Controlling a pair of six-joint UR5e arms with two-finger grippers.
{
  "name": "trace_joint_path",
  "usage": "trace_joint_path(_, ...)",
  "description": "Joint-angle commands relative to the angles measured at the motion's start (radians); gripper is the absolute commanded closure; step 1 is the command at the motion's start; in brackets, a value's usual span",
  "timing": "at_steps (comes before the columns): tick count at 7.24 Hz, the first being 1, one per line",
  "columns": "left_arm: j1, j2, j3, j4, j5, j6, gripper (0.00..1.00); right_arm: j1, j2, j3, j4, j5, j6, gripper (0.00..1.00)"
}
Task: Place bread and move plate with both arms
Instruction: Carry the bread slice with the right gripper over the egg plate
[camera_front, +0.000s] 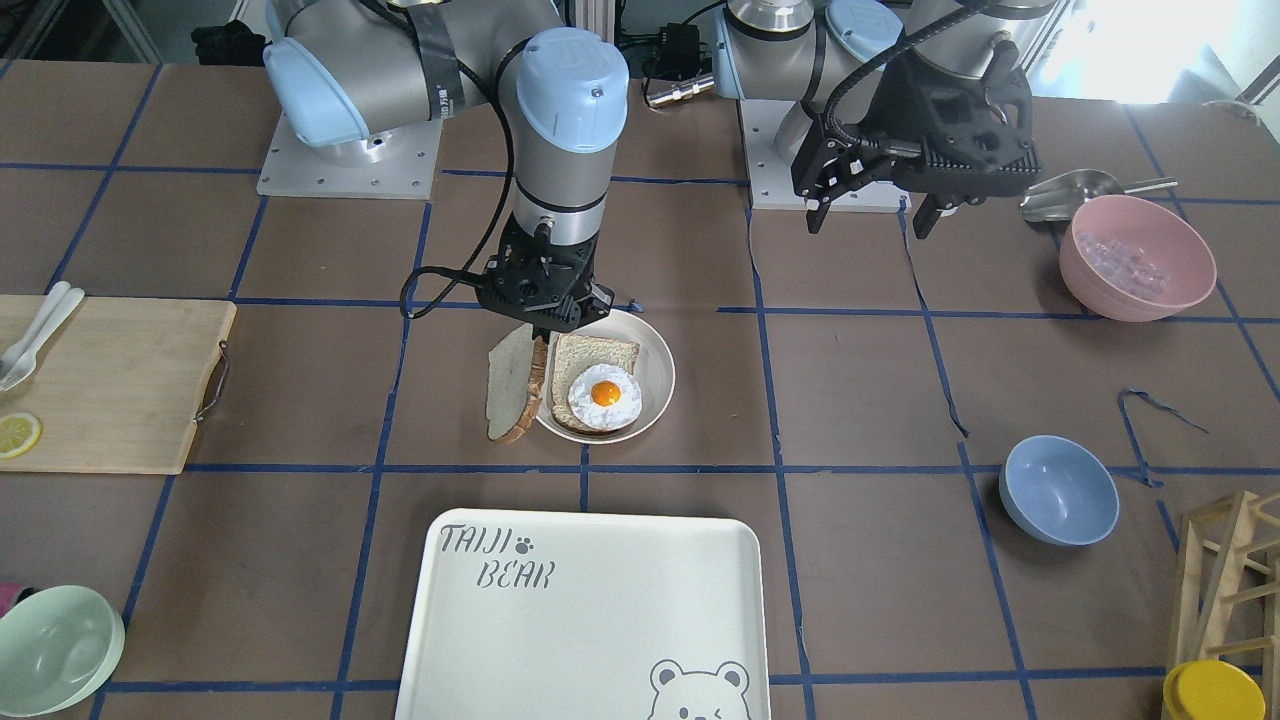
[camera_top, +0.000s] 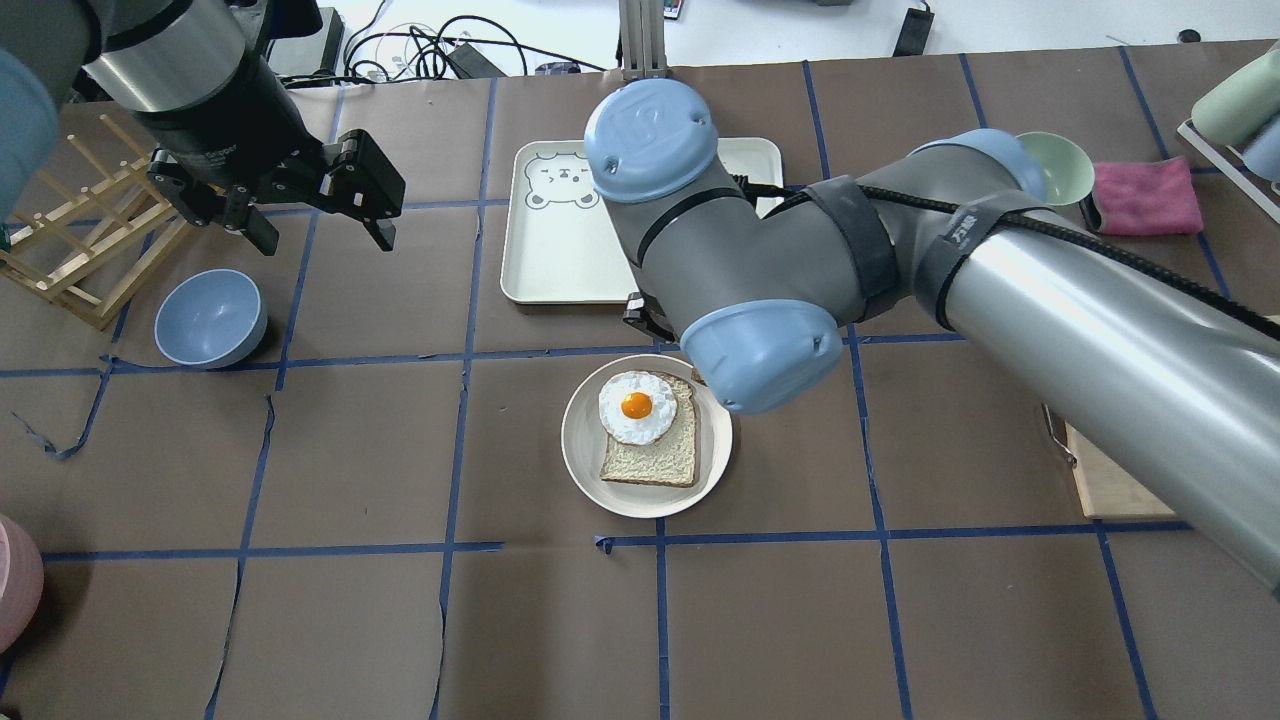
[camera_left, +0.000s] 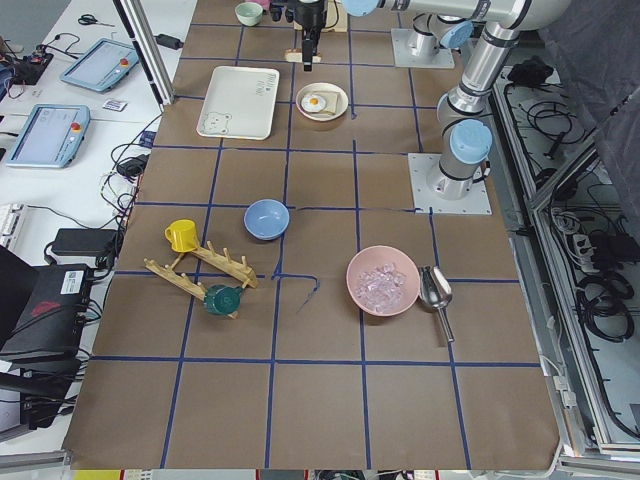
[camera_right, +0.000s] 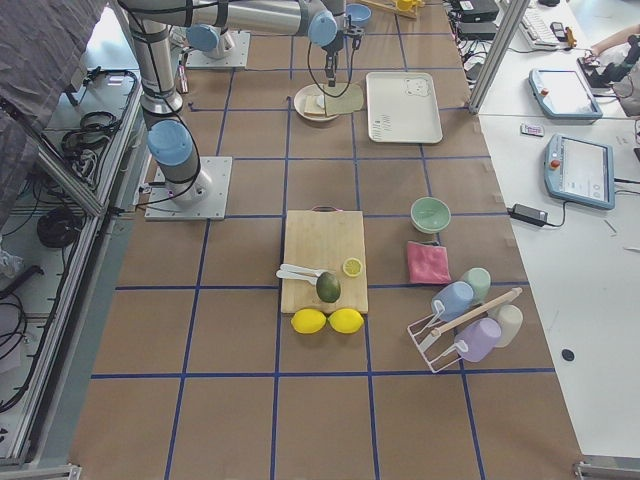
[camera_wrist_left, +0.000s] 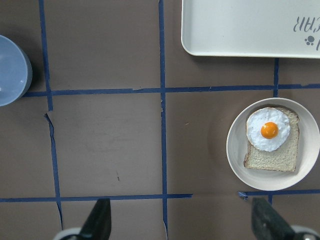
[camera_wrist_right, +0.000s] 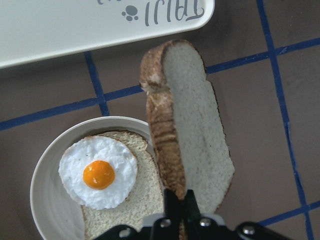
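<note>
Left gripper (camera_top: 325, 238) — jaws spread wide, high over table, well left of plate. Plate (camera_top: 580, 450) at table centre holds paler slice (camera_top: 655, 455) topped with fried egg (camera_top: 637, 406). Right gripper (camera_wrist_right: 180, 206) — jaws pinching bread (camera_wrist_right: 192, 130) at crust, slice hanging on edge just beside plate's right rim.

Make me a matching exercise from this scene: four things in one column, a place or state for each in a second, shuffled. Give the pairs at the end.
Things
1. bread
2. fried egg
3. left gripper
4. blue bowl

Places or states
A. empty, standing on the table
B. open, holding nothing
C. clamped on edge in the right gripper
D. lying on the paler slice in the plate

Pairs: 1-C, 2-D, 3-B, 4-A
</note>
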Motion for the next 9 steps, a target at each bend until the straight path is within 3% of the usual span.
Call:
trace_joint_path(1, 0.000, -0.001, -0.002, 0.004, -0.002, 0.000, 0.00, 0.054, 0.037, 0.005, -0.022, 0.034, 0.156, 1.00)
trace_joint_path(2, 0.000, -0.001, -0.001, 0.004, -0.002, -0.001, 0.00, 0.055, 0.045, 0.005, -0.028, 0.087, 0.196, 1.00)
trace_joint_path(9, 0.000, -0.001, -0.004, 0.006, -0.003, 0.000, 0.00, 0.060, 0.083, 0.011, -0.023, 0.089, 0.214, 0.97)
